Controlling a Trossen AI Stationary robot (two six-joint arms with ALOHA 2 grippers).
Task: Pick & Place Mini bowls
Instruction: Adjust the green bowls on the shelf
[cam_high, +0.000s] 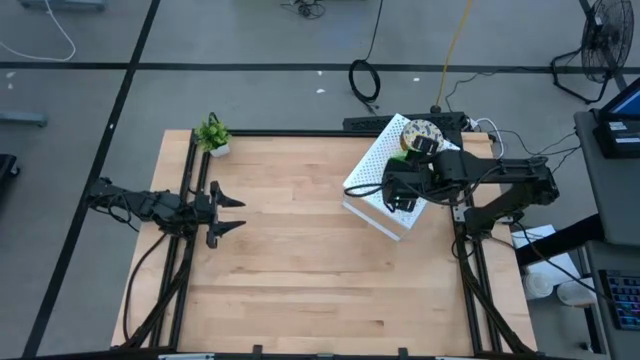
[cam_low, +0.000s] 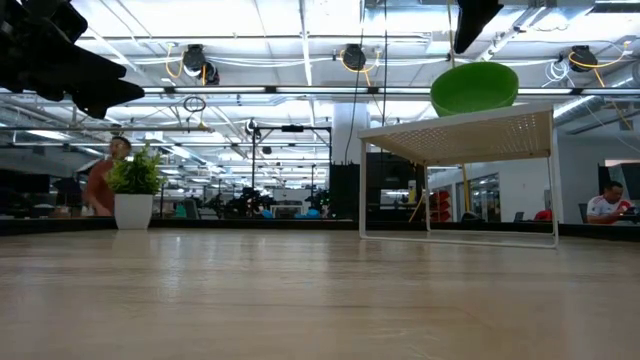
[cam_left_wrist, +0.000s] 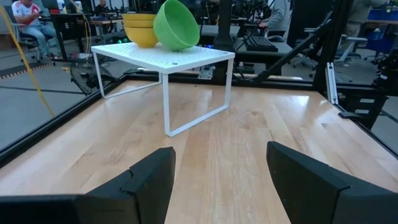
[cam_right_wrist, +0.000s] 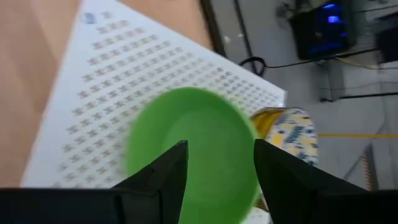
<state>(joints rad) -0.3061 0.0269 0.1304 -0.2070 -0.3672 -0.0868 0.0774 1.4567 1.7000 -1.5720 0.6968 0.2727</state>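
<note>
A plain green mini bowl (cam_left_wrist: 176, 25) sits tilted on a white perforated rack (cam_left_wrist: 168, 57). Its base rests on the rack top (cam_low: 470, 135) and its side leans against a stack of floral cream bowls (cam_high: 421, 135), which look yellow in the left wrist view (cam_left_wrist: 139, 28). My right gripper (cam_right_wrist: 221, 180) hovers open just above the green bowl (cam_right_wrist: 193, 149); in the low view its fingers (cam_low: 468, 25) end slightly above the rim (cam_low: 475, 78). My left gripper (cam_high: 232, 212) waits open at the table's left side. The other bowls do not show in the low view.
The rack (cam_high: 375, 172) stands slanted at the table's far right. A small potted plant (cam_high: 212, 135) is at the far left corner. A wide stretch of bare wood (cam_high: 300, 260) lies between the arms. People sit in the room beyond the table.
</note>
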